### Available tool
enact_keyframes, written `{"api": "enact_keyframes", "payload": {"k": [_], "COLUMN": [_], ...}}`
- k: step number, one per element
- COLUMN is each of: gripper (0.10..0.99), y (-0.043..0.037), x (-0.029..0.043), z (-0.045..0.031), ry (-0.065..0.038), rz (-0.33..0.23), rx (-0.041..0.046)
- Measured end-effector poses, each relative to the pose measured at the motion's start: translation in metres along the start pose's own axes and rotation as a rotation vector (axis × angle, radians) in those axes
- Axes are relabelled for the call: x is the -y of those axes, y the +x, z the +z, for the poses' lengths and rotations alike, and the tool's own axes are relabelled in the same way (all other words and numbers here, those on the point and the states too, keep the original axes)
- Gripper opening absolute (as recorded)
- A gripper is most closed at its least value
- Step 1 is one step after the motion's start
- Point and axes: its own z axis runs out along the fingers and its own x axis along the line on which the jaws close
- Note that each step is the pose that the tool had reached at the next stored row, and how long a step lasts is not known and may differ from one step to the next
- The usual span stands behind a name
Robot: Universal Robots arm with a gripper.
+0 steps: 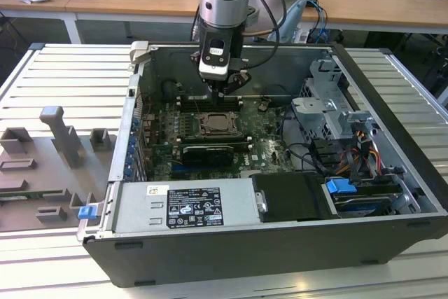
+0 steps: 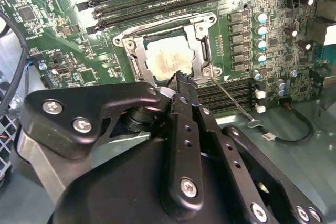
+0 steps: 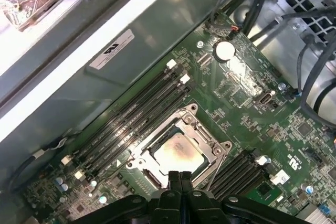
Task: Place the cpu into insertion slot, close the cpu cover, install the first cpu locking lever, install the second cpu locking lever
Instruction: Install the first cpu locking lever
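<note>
Exterior view: gripper point(image 1: 222, 93) hangs inside the case point(image 1: 231, 264), just above the insertion slot point(image 1: 203, 124). Second wrist view: jaws together, empty; cpu point(image 2: 167, 59) seated, cpu cover point(image 2: 202, 51) down over it (looks flat); a locking lever point(image 2: 231, 100) juts free. First wrist view: gripper point(image 3: 181, 176) beside the cover's edge. Judgement: lever step in hand, calls for fine contact.
</note>
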Motion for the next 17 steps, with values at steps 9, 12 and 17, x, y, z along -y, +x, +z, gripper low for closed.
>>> {"api": "enact_keyframes", "payload": {"k": [9, 12, 17], "gripper": [0.106, 0.106, 0.106], "y": [0.0, 0.0, 0.0], "x": [0.0, 0.0, 0.0], "z": [0.0002, 0.0002, 0.0003], "ry": [0.002, 0.002, 0.003], "rz": [-0.206, -0.248, -0.304], "rx": [-0.0043, -0.0052, -0.0064]}}
